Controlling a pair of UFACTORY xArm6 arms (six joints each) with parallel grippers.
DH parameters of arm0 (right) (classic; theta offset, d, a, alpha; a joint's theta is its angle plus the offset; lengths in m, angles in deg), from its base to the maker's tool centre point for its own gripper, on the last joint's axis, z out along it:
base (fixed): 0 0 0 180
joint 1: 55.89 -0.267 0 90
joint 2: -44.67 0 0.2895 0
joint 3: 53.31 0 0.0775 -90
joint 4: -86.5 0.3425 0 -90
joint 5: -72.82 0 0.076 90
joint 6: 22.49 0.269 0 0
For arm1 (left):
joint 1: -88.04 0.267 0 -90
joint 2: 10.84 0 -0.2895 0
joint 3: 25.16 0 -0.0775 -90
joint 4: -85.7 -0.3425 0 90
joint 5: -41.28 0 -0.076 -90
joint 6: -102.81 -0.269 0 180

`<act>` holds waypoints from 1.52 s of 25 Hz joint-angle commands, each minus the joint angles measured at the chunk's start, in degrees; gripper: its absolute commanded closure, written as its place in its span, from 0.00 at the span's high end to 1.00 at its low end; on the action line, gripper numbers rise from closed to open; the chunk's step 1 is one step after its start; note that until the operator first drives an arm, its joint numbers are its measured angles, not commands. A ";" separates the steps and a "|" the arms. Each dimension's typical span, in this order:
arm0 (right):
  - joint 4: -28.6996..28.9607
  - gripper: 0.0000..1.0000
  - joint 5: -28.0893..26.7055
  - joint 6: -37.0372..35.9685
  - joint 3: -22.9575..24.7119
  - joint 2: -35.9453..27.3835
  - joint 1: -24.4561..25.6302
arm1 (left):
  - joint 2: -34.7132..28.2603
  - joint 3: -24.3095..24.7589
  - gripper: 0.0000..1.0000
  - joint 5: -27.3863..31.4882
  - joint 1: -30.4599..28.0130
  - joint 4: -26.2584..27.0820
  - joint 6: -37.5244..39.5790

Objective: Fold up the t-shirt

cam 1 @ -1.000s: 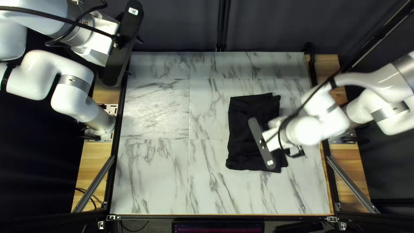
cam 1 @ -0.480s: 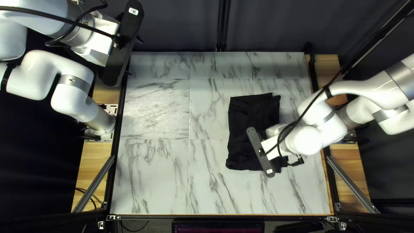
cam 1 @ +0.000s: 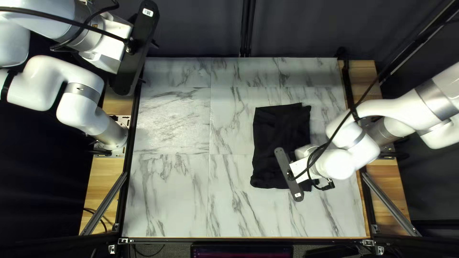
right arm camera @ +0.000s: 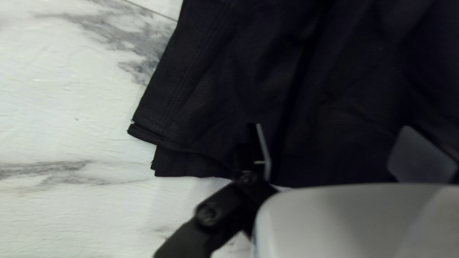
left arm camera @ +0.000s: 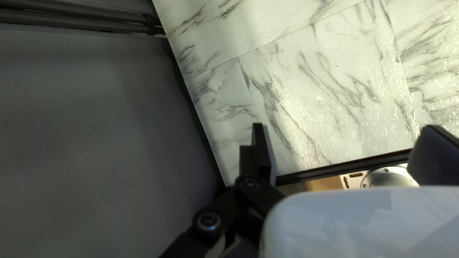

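T-shirt (cam 1: 273,138) (black, creased) beneath the right tool (cam 1: 300,169)

Plain black t-shirt (cam 1: 272,138).

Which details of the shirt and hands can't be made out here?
- T-shirt, top left view: part of its near right side, hidden by the right arm and its dark bar.
- T-shirt, right wrist view: cut off by the picture's edge.
- Right hand's contact with the cloth, right wrist view: dark, blurred.
- Left hand, top left view: mostly behind its black bar.
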 commanded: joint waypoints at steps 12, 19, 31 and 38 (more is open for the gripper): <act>2.86 0.00 -7.48 1.88 -1.89 -3.05 -3.24 | 0.00 0.00 1.00 0.00 0.00 0.00 0.00; 2.98 0.00 -10.60 2.05 -4.11 -3.02 -4.24 | 0.00 0.00 1.00 0.00 0.00 0.00 0.00; 4.18 0.00 -16.28 3.24 -11.32 -0.54 -6.32 | 0.00 0.00 1.00 0.00 0.00 0.00 0.00; 6.02 0.00 -18.45 6.13 -14.11 0.79 -9.06 | 0.00 0.00 1.00 0.00 0.00 0.00 0.00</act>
